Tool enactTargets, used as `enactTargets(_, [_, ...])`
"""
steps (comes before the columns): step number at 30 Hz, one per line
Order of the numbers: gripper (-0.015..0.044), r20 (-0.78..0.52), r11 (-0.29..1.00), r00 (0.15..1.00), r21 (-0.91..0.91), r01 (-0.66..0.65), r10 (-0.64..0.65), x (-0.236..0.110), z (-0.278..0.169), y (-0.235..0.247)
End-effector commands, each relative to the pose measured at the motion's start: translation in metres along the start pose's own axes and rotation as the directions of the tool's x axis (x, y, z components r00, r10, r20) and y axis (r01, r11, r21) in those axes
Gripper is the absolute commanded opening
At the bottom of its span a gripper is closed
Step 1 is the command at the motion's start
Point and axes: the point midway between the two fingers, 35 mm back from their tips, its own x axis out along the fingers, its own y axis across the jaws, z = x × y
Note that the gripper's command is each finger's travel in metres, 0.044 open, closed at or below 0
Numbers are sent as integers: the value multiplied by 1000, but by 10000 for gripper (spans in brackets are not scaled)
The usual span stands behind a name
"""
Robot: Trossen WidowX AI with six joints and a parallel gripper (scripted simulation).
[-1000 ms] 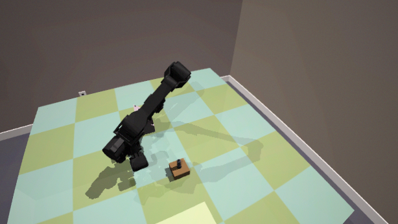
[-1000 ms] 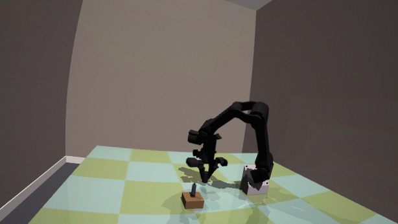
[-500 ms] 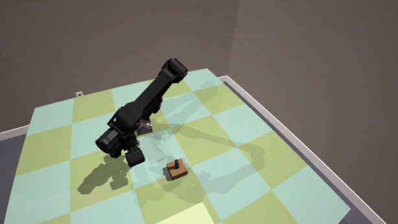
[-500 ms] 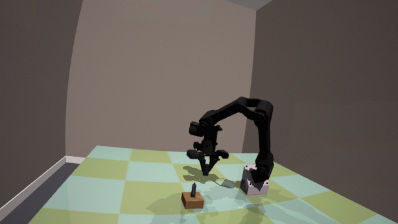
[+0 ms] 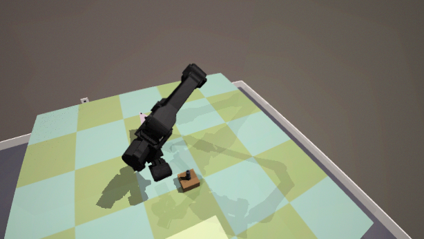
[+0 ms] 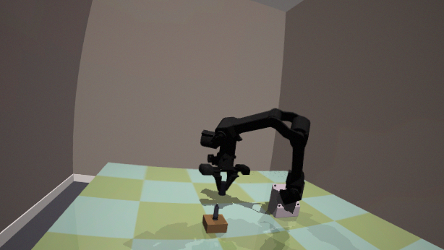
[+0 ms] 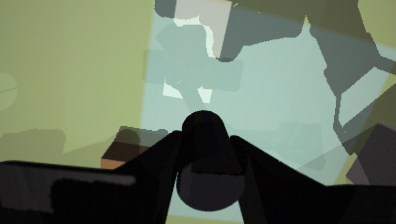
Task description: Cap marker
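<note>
My gripper is shut on the dark cylindrical cap and holds it above the table. In the wrist view the cap sits between the two black fingers. The dark marker stands upright in the brown holder block. In the exterior view the gripper hangs above the block and a little behind it. In the top view the gripper's body is to the left of the block. In the wrist view only a corner of the block shows at the lower left, and the marker is hidden.
The arm's pale base stands on the checkered green and blue table to the right of the block. The wall's pale skirting board runs along the right side in the top view.
</note>
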Motion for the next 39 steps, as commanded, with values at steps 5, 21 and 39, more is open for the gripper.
enactTargets(5, [0, -1, 1000, 1000, -5, -4, 4, -12, -32, 25])
enactTargets(21, [0, -20, 1000, 1000, -2, -7, 7, -30, -99, 56])
enactTargets(39, [0, -19, 1000, 1000, -2, -7, 7, -10, -99, 57])
